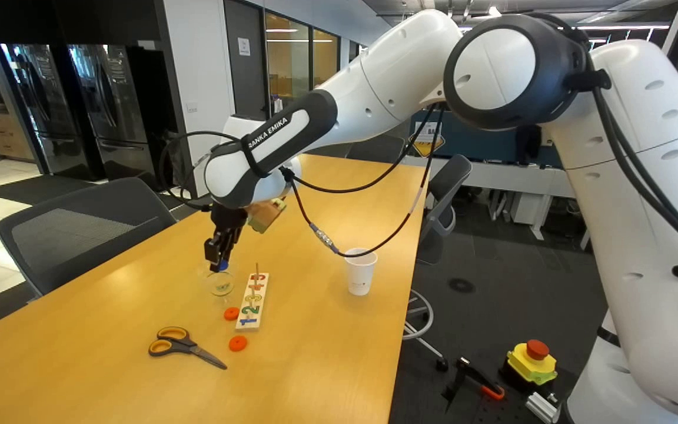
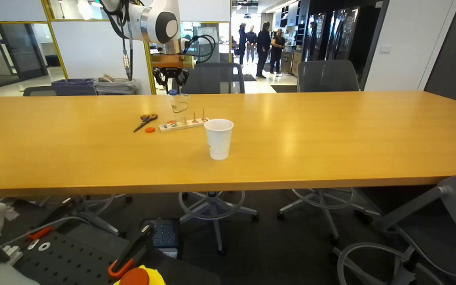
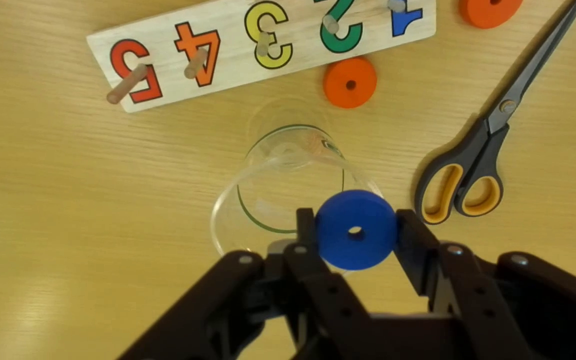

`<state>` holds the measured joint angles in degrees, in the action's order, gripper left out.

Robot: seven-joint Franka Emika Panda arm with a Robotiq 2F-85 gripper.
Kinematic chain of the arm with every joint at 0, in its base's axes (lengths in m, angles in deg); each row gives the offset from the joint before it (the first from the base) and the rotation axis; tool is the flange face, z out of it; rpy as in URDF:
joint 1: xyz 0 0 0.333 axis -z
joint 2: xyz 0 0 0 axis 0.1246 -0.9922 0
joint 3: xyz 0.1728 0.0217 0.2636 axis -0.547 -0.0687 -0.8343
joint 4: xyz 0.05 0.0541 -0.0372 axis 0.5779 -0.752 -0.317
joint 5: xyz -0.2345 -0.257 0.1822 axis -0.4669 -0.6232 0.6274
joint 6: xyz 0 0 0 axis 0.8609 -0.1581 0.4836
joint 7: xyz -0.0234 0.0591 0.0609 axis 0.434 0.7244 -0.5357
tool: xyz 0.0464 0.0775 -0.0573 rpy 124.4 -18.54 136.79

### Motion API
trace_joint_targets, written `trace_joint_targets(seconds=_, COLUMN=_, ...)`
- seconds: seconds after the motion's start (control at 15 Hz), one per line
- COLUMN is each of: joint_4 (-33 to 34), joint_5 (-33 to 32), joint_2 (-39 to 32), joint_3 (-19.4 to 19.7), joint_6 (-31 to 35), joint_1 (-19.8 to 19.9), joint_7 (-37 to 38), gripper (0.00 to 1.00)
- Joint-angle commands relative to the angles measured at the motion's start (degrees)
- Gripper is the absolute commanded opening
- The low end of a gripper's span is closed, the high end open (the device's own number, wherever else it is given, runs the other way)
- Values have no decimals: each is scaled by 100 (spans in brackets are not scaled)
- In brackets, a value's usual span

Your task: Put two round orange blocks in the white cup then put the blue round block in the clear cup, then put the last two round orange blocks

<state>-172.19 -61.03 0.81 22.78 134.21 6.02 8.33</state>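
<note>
1. On the bench (image 1: 315, 365) I count two round orange blocks (image 1: 231, 313) (image 1: 238, 343): one just beside a single five-peg board (image 3: 233, 56), one near a single pair of scissors (image 1: 181, 343).
2. Standing upright, well apart: one white cup (image 2: 219, 140), one clear cup (image 3: 290, 185).
3. One hand (image 3: 356, 230), pinching one blue round block (image 3: 356, 210) at the clear cup's rim; contact there, I cannot tell.

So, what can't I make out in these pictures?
White cup: its wall hides any contents in both exterior views.
Clear cup: rim partly covered by the blue block and hand in the wrist view.
Number board: cut off by the wrist view's top edge.
People: faces too small in an exterior view.
</note>
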Motion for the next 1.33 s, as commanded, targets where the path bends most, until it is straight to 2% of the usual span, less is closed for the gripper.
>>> trace_joint_targets(seconds=0.0, joint_4=431, joint_5=-29, joint_2=-277, joint_3=32, joint_6=35, joint_1=-52, joint_7=-12, gripper=19)
trace_joint_targets(seconds=0.33, joint_4=657, joint_5=-47, joint_2=-486, joint_3=85, joint_6=-51, joint_1=-59, joint_7=78, gripper=19)
trace_joint_targets(seconds=0.4, joint_4=676, joint_5=-50, joint_2=-505, joint_3=102, joint_6=-89, joint_1=-65, joint_7=114, gripper=58)
trace_joint_targets(seconds=0.47, joint_4=679, joint_5=-48, joint_2=-501, joint_3=116, joint_6=-148, joint_1=-66, joint_7=151, gripper=70)
trace_joint_targets(seconds=0.73, joint_4=520, joint_5=-10, joint_2=-297, joint_3=155, joint_6=-239, joint_1=-89, joint_7=401, gripper=99)
trace_joint_targets(seconds=1.27, joint_4=-214, joint_5=130, joint_2=553, joint_3=207, joint_6=-607, joint_1=-220, joint_7=1455, gripper=100)
